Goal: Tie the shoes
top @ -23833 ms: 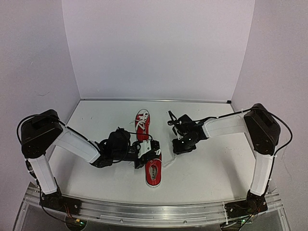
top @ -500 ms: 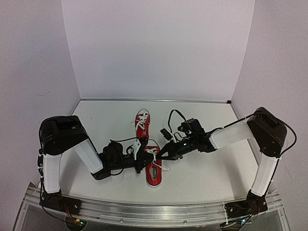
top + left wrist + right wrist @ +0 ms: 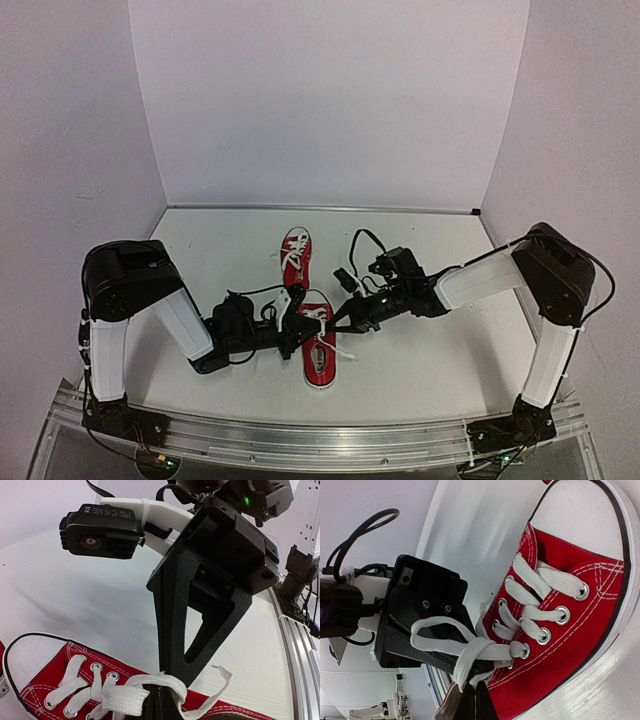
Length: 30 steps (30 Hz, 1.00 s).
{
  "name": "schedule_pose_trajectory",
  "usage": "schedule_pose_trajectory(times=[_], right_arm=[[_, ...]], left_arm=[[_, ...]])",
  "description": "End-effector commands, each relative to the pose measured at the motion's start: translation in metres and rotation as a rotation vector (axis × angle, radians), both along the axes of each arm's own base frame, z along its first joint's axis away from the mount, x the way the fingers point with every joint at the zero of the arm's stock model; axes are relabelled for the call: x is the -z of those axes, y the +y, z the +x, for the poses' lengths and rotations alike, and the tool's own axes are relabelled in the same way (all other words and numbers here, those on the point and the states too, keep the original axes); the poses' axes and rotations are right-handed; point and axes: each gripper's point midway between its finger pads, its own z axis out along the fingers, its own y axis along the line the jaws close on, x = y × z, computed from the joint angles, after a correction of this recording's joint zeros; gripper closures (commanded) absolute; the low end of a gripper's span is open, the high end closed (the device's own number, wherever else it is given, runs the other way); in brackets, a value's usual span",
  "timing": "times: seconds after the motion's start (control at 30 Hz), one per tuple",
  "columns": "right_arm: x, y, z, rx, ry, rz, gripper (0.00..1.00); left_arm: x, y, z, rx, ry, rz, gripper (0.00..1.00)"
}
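While the far shoe lies by itself toward the back of the tabletop, toe pointing away from the arms and its laces loose, both arms work on the near shoe, which lies flat just in front of it, between the two wrists. The left pincer and the right pincer meet tip to tip above the top eyelets. Each looks pressed together on the white lace, though the exact hold at the left tips is partly hidden. In the right wrist view, one strand forms a loop draped over the left pincer's black body, and the strands gather into a crossing right where the right fingers pinch. A free end trails off to the side in the left wrist view. I judge this to be the knot-forming step on the first shoe, with no finished bow visible. The next move likely calls for drawing the two holds apart sideways, keeping both pinches firm so the crossing cinches down against the eyelets without lifting or dragging the light shoe.
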Motion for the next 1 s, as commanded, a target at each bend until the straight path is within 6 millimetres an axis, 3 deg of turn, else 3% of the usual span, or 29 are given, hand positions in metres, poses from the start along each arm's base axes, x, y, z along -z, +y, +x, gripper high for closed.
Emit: schedule_pose_trajectory(times=[0.0, 0.37, 0.67, 0.83, 0.97], right_arm=[[-0.031, 0.009, 0.003, -0.003, -0.093, 0.070, 1.00], [-0.031, 0.005, 0.006, 0.025, -0.113, 0.045, 1.00], [-0.027, 0.004, 0.006, 0.019, -0.113, 0.032, 1.00], [-0.029, 0.005, 0.005, 0.011, -0.117, 0.036, 1.00], [-0.030, 0.005, 0.004, 0.003, -0.115, 0.038, 1.00]], left_arm=[[-0.014, 0.002, -0.005, 0.015, -0.042, 0.005, 0.96], [-0.015, 0.016, -0.012, 0.015, -0.022, 0.138, 0.79], [-0.011, 0.033, -0.020, 0.019, -0.031, 0.229, 0.71], [-0.028, 0.042, -0.015, -0.039, -0.061, 0.212, 0.71], [-0.041, 0.043, -0.004, -0.092, -0.086, 0.211, 0.62]])
